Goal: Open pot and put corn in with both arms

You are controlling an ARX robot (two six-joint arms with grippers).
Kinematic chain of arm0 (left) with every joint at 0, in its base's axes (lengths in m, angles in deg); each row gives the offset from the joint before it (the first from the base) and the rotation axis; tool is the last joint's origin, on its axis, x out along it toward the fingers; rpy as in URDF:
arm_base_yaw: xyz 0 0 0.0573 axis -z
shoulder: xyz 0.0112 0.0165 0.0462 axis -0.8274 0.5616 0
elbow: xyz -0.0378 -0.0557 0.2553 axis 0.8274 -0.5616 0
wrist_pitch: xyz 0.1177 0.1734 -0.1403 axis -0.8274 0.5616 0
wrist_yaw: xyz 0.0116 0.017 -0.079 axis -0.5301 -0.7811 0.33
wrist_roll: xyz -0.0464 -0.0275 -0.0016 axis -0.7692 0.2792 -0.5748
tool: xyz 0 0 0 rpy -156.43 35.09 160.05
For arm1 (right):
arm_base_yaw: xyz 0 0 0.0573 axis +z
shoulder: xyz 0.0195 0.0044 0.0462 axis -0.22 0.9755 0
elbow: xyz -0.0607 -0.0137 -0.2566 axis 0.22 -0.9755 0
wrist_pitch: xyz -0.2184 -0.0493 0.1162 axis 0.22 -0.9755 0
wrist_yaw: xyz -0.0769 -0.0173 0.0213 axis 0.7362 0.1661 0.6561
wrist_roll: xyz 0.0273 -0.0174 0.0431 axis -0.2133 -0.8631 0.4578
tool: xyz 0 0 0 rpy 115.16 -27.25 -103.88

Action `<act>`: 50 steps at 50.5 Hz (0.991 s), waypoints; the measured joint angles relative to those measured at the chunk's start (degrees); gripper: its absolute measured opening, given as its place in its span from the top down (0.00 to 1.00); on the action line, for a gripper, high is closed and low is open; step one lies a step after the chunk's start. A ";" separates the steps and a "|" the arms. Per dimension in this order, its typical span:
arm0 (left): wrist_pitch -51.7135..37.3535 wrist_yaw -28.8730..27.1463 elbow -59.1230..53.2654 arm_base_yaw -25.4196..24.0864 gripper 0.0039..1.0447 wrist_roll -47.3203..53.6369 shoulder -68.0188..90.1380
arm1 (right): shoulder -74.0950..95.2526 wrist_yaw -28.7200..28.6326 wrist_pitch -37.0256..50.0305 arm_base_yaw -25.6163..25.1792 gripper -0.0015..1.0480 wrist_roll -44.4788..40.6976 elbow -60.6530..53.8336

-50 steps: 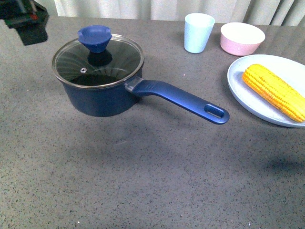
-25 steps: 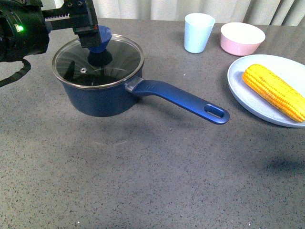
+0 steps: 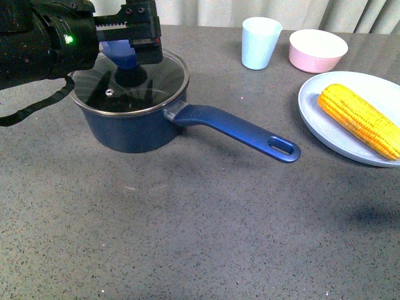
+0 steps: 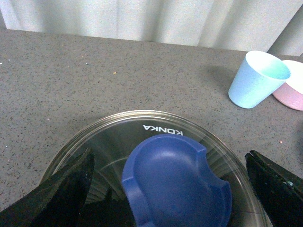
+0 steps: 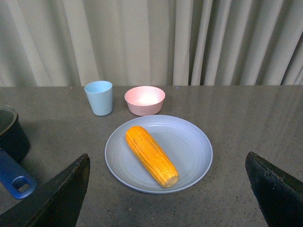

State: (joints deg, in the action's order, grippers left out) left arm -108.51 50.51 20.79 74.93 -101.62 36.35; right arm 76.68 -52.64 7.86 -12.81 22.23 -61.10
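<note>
The black left pincer [image 4: 169,158] is shown spread astride the blue lid knob [image 4: 176,184] by its wrist view; the round navy saucepan [image 3: 128,132] is seen lidded.

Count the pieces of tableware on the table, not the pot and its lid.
3. A light blue cup stands at the far side, a pink bowl just right of it, and a pale blue plate nearer on the right, holding the corn. None seems hidden.

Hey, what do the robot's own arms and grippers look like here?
The left arm is bulky and black, with a small green light, a black cable looping beneath and a toothed rail on its boxy left gripper. The left fingers and right fingers are plain black wedges. The right arm itself is out of the front view.
</note>
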 joint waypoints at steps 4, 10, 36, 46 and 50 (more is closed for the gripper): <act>0.11 0.00 0.46 0.46 0.08 0.07 0.35 | 0.00 0.00 0.00 0.00 0.09 0.00 0.00; 0.37 -0.20 1.03 0.98 0.08 0.46 1.16 | 0.00 0.00 0.00 0.00 0.09 0.00 0.00; 0.96 -1.31 2.12 1.62 0.08 2.12 3.61 | 0.00 0.00 0.00 0.00 0.09 0.00 0.00; 1.53 -1.75 2.62 1.97 0.08 2.36 3.87 | 0.00 0.00 0.00 0.00 0.09 0.00 0.00; 1.86 -2.16 2.78 2.05 0.19 2.34 3.87 | 0.00 0.00 0.00 0.00 0.09 0.00 0.00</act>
State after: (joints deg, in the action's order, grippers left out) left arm -106.66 48.35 23.56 76.98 -99.29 40.22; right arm 76.68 -52.64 7.86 -12.81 22.23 -61.10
